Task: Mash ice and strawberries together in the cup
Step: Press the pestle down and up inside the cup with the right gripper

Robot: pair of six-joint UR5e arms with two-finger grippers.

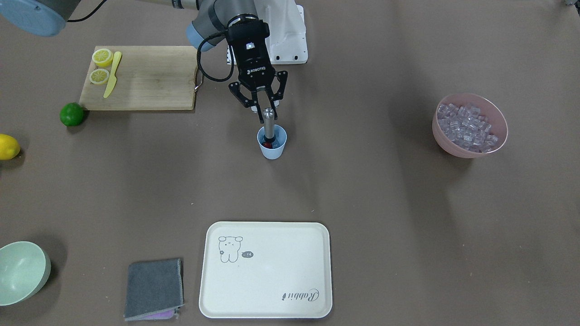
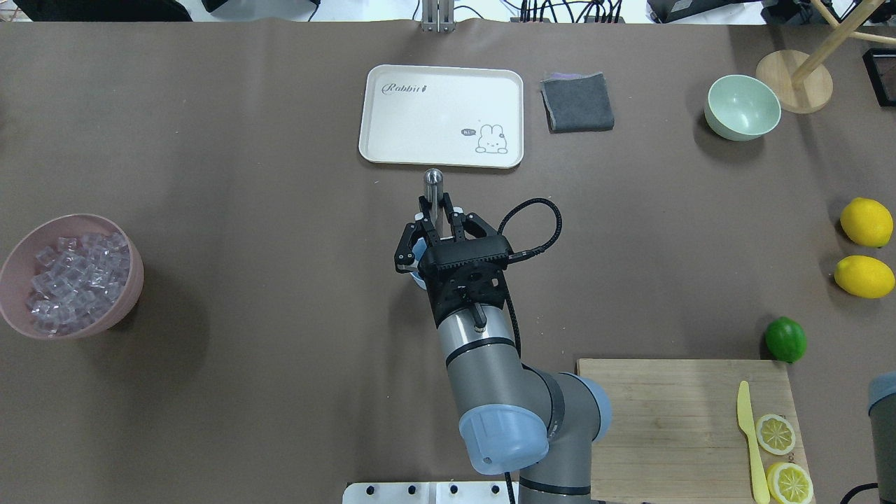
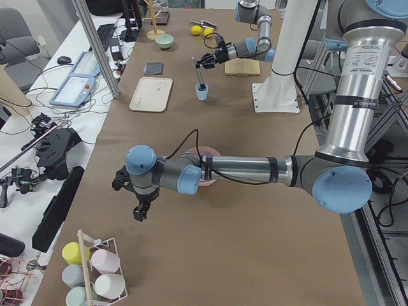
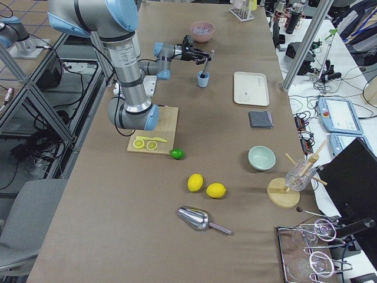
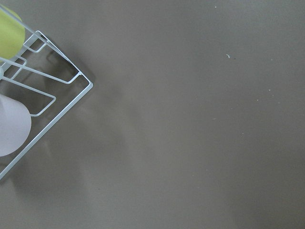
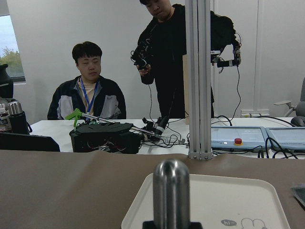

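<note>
A robotics lab: aluminium framing (image 6: 199, 76), teach pendants (image 3: 75, 80) and cable-strewn side benches (image 3: 29, 118).

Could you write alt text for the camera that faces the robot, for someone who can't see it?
The right gripper holds a metal muddler upright in a light-blue cup with a red strawberry inside, mid-table. A pink bowl of ice sits to the view's right; a cutting board with lemon halves lies upper left.

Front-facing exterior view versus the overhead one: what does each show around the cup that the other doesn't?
Front-facing only: the cup's inside, with the red strawberry at the metal muddler's foot. Overhead only: a second whole lemon; there the right gripper hides most of the cup. Both: the right gripper shut on the muddler, the pink bowl of ice.
</note>
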